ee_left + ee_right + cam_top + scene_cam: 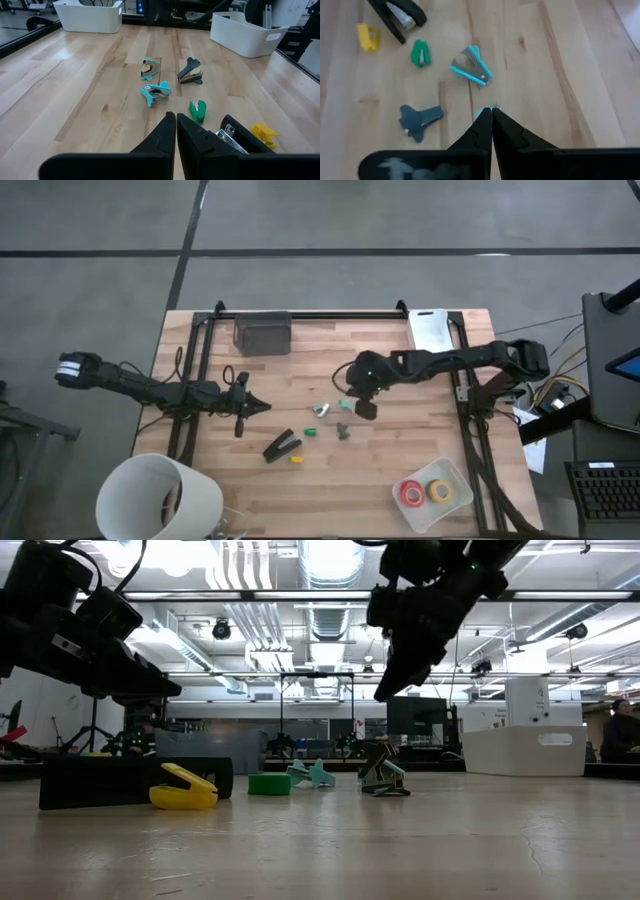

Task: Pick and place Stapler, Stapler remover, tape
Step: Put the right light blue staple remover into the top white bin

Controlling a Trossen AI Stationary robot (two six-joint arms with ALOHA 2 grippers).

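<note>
The black stapler [283, 446] lies on the wooden table beside a yellow staple remover [296, 460]. Green [310, 431], teal [322, 409] and dark grey [343, 430] removers lie scattered further right. Another teal remover [482, 111] peeks out behind the fingertips of my right gripper [491, 112]. That gripper [393, 688] is shut, slants down and hangs well above the removers, holding nothing. A red tape roll [412, 493] and a yellow tape roll [439, 491] lie in a white tray [455, 475]. My left gripper [258, 406] waits shut, left of the removers.
A grey box [262, 335] and a white bin [432, 330] stand at the table's far edge. A white round tub [160, 500] sits at the near left corner. Bare wood lies between the removers and the tray.
</note>
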